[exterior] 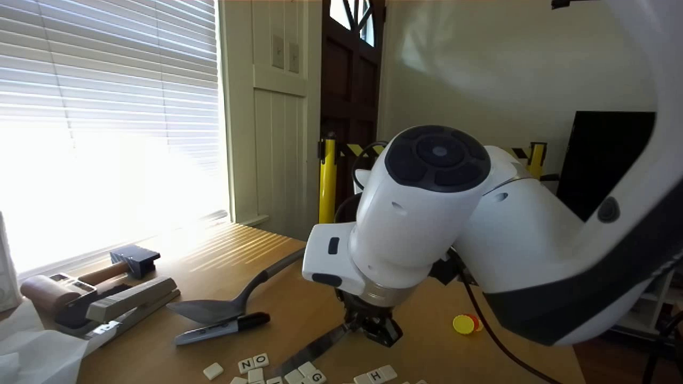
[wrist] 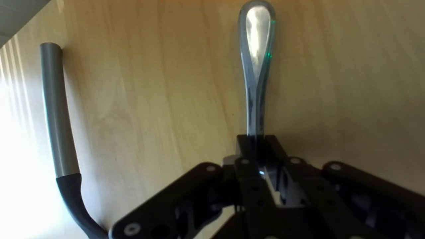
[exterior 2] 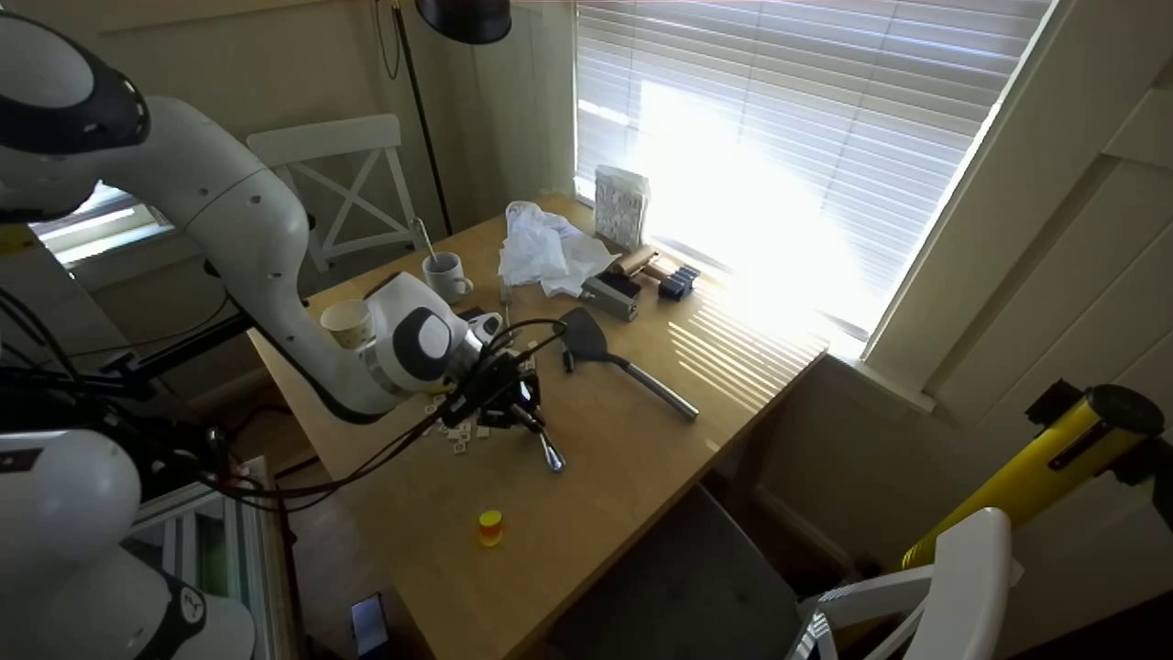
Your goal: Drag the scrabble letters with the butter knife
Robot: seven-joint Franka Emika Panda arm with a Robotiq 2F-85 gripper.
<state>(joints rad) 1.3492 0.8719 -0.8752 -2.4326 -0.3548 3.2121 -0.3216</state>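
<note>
Wrist view: the jaws of the gripper are clamped together on the slim handle of the butter knife. The smooth metal could pivot under drag load, letting the blade skid over the letters. Butter knife: bright silver, rounded handle end. Letters: small cream squares, loosely scattered on the table around the blade's far end in an exterior view.

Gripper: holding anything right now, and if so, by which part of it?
The gripper holds the knife by the narrow stretch between its rounded handle end and its blade.
</note>
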